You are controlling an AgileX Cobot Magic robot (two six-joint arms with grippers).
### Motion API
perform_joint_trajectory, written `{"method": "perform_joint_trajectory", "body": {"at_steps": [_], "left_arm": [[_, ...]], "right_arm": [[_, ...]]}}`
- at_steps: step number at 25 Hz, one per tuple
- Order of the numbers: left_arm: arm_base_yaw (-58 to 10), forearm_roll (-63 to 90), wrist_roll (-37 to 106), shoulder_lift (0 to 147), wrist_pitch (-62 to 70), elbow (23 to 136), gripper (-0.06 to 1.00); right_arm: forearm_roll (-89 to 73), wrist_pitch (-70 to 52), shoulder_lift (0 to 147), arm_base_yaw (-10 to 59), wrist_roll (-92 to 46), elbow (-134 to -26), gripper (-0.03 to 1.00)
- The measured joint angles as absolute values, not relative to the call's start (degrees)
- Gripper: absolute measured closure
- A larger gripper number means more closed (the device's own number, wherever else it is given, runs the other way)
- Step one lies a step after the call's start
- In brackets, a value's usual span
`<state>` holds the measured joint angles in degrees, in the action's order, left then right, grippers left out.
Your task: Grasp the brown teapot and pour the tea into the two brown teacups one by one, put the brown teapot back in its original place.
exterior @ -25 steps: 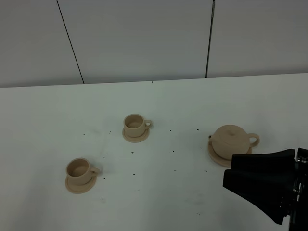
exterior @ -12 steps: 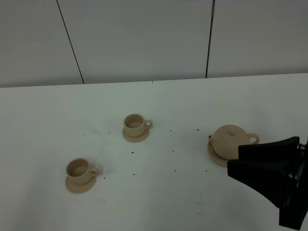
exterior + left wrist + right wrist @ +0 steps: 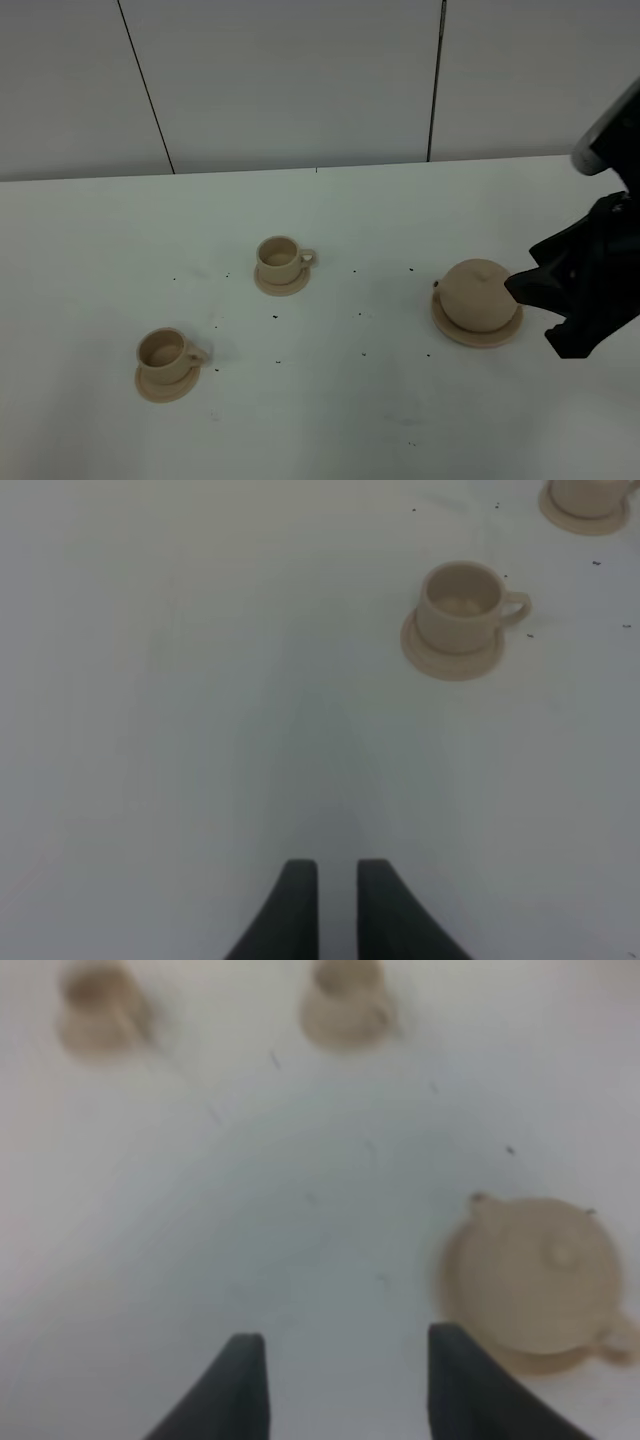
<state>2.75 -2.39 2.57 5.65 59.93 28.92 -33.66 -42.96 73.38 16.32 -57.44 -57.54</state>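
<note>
Hiding brown teapot [image 3: 478,293] handle overhead, right gripper [image 3: 345,1345] jaws spread; left gripper [image 3: 337,868] jaws slightly parted

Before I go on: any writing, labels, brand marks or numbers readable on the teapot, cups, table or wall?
None readable in any view.
The brown teapot, the far teacup, the near teacup, the white table and the wall panels are plain.
The dark specks on the table are not print.

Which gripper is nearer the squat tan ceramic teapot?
Right. The right gripper sits just beside the teapot; the left gripper is far off over bare table, facing a small tan ceramic teacup.
</note>
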Motion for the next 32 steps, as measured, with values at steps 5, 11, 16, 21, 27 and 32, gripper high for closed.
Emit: {"method": "perform_joint_trajectory", "body": {"at_steps": [5, 11, 16, 21, 27, 32], "left_arm": [[2.8, -2.4, 2.6, 5.6, 59.9, 28.9, 0.77], [2.8, -2.4, 2.6, 5.6, 59.9, 28.9, 0.77], [2.8, -2.4, 2.6, 5.6, 59.9, 28.9, 0.77], [2.8, -2.7, 2.6, 5.6, 59.9, 28.9, 0.76], [2.8, -2.7, 2.6, 5.6, 59.9, 28.9, 0.75], [2.8, -2.7, 2.6, 5.6, 59.9, 28.9, 0.75]], "right_arm": [[-33.3, -39.9, 84.6, 16.3, -67.3, -61.0, 0.6], [-32.8, -34.6, 94.4, 16.3, -74.0, -70.8, 0.6], [-29.8, -38.9, 97.7, 16.3, -75.5, -79.2, 0.6], [-25.3, -42.2, 97.7, 16.3, -76.9, -84.7, 0.6], [-25.1, -51.6, 97.7, 16.5, -85.0, -85.3, 0.61], [-24.3, -62.2, 99.0, 16.1, -94.4, -85.3, 0.61]]}}
